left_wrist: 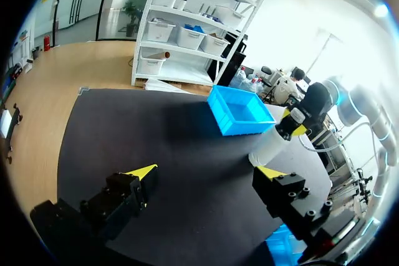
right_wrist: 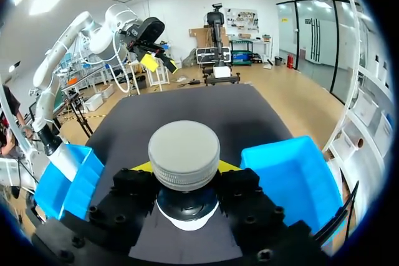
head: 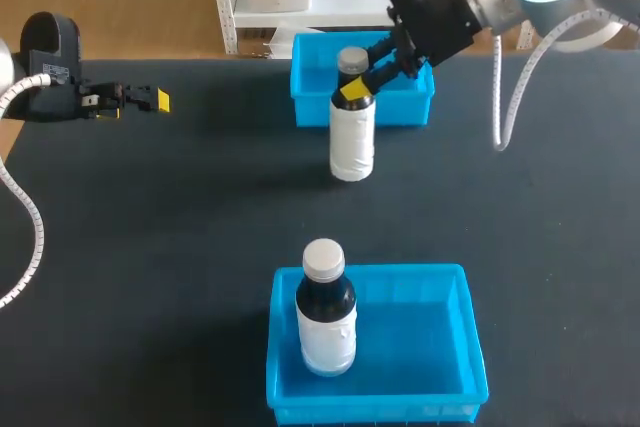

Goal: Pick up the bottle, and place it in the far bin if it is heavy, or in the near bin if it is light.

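Two yellow-tipped fingers of my left gripper (head: 150,100) stand wide apart at the left of the table (head: 150,257), holding nothing, well away from everything else. Centre: the held bottle (head: 352,142), white-labelled with a grey cap, is upright just in front of the far bin (head: 312,112). I cannot tell whether its base rests on the table or is just off it. Nearer me is the near bin (head: 400,402), with a second bottle (head: 327,322) standing in its left part. From the right my right gripper (head: 358,82) comes in over the far bin, and the right wrist view shows its fingers clamped on the held bottle's neck from both sides, just under the cap. Risks, as I judge them: the hold is high and narrow, so a heavy bottle may slide through the fingers or swing at the base. The head view still shows it upright. A low carry towards the far bin could catch that bin's front wall. A drop into the near bin could knock over the second bottle unless I aim for the open right part. Weight cannot be seen, so choosing the wrong bin is possible. Count: two arms, two grippers, two bottles, two blue bins, one table.
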Controlling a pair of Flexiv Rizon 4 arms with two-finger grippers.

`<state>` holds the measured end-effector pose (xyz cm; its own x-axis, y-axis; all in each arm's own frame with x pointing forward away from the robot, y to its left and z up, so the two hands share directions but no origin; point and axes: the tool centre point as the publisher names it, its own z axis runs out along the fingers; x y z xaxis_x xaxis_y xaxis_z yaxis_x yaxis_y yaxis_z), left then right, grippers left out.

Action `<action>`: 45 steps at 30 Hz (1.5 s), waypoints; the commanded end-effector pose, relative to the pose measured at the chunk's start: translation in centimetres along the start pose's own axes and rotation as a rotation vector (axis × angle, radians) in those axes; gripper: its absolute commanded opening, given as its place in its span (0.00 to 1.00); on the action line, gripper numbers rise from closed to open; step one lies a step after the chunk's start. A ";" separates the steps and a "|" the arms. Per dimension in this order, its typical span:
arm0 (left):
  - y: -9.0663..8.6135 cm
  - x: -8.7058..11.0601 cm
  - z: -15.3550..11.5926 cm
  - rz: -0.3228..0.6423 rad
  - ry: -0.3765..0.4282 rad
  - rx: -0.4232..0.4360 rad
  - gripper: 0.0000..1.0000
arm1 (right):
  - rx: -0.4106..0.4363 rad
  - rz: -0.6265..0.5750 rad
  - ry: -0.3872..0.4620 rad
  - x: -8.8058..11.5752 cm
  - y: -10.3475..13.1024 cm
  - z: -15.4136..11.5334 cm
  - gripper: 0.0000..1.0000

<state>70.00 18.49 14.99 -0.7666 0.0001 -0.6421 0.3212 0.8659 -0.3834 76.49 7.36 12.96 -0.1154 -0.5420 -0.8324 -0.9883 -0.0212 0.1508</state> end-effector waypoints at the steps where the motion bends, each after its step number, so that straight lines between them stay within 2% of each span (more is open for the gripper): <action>1: 0.0 0.0 0.0 0.000 0.000 0.000 1.00 | 0.039 0.006 -0.002 -0.1 2.2 -2.7 0.00; 14: 0.0 0.0 0.0 0.000 0.000 0.000 1.00 | 0.170 0.090 -0.005 1.3 4.4 -10.6 0.00; 19: 0.0 0.0 0.0 0.000 0.000 0.000 1.00 | 0.233 0.124 0.000 1.9 4.2 -13.3 0.00; 24: 0.0 0.0 0.0 0.000 0.000 0.000 1.00 | 0.268 0.150 -0.019 1.6 3.3 -16.1 0.00; 29: 0.0 0.0 0.0 0.000 0.000 0.000 1.00 | 0.293 0.136 -0.001 0.3 1.5 -17.8 0.00; 34: 0.0 0.0 0.0 0.000 0.000 0.000 1.00 | 0.309 0.105 0.031 -1.3 -1.3 -18.4 0.00; 39: 0.0 0.0 0.0 0.000 0.000 0.000 1.00 | 0.298 0.062 0.038 -2.9 -4.7 -17.9 0.00; 45: 0.0 0.0 0.0 0.000 0.000 0.000 1.00 | 0.262 0.009 0.032 -4.9 -8.0 -16.1 0.00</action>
<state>70.00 18.50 14.99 -0.7666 0.0001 -0.6421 0.3212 0.8659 -0.3834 82.67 -4.59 24.64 -0.1289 -0.5619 -0.8171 -0.9620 0.2708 -0.0344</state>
